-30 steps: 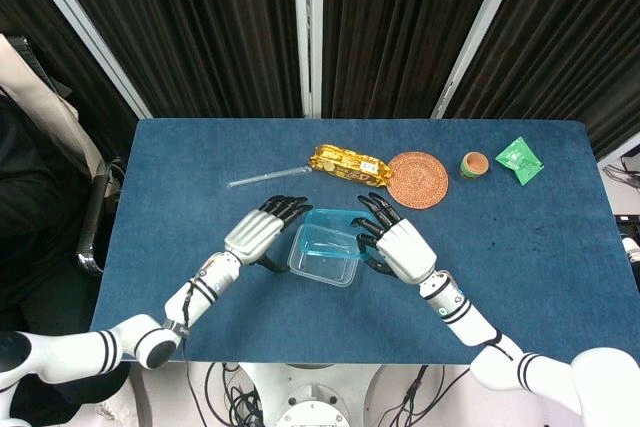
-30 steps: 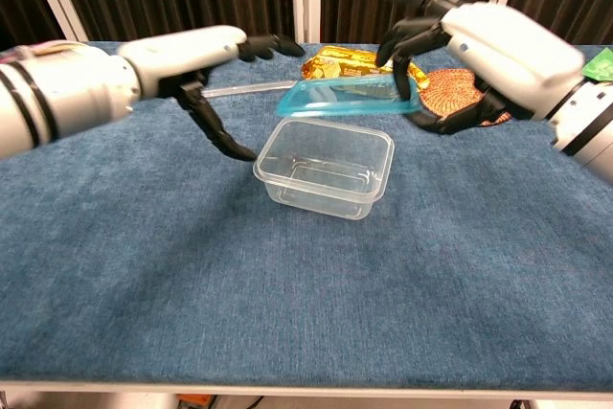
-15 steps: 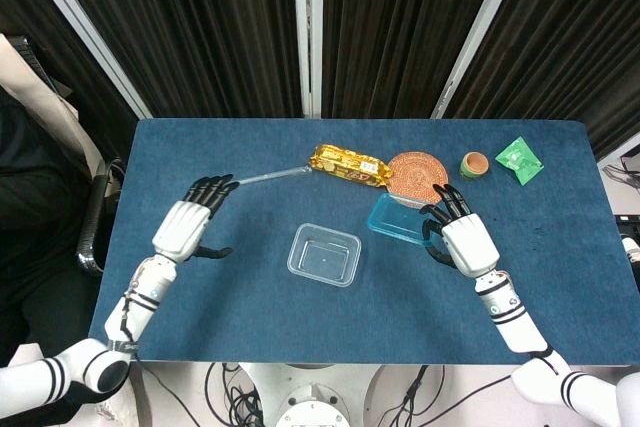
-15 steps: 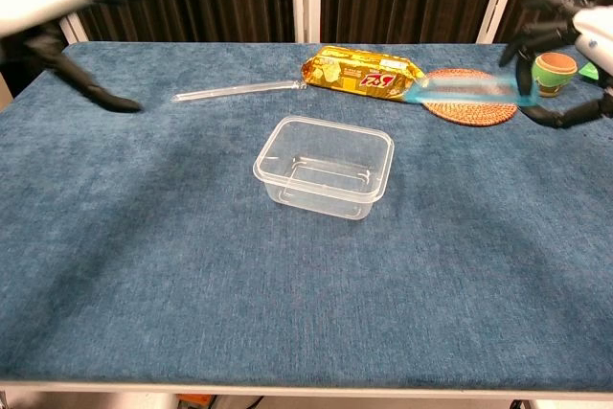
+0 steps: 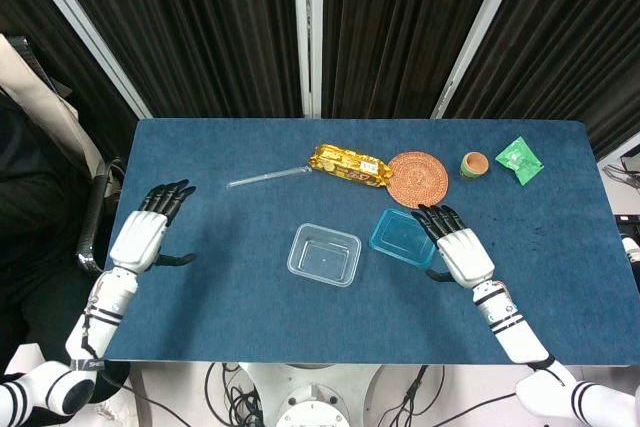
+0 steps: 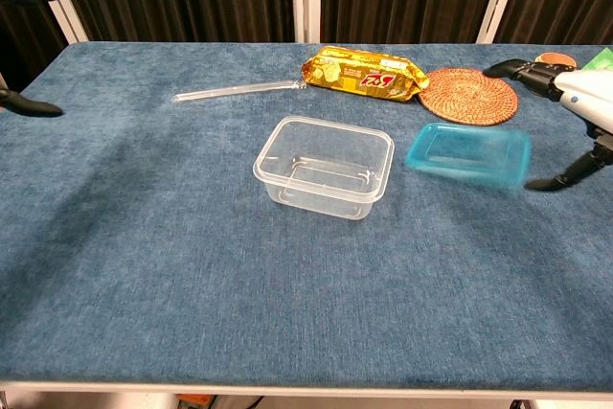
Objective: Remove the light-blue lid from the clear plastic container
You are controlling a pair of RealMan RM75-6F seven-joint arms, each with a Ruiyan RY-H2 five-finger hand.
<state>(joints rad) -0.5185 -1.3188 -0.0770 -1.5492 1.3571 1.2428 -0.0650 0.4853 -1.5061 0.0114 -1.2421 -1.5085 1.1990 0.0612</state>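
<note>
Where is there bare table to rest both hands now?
Free: the wide near strip in front of the clear container, and the left stretch between it and the left hand. Crowded: the far edge, with snack packet, woven coaster, and light-blue lid beside the right hand.

Blue-cloth table (image 5: 250, 157) w/ black pleated curtains (image 5: 200, 27) behind, white frame strips (image 5: 307, 27).

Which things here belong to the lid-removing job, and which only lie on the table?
Job: light-blue lid, clear plastic container, right hand.
Lying about: gold snack packet, woven coaster, small cup, green packet, clear stick.
</note>
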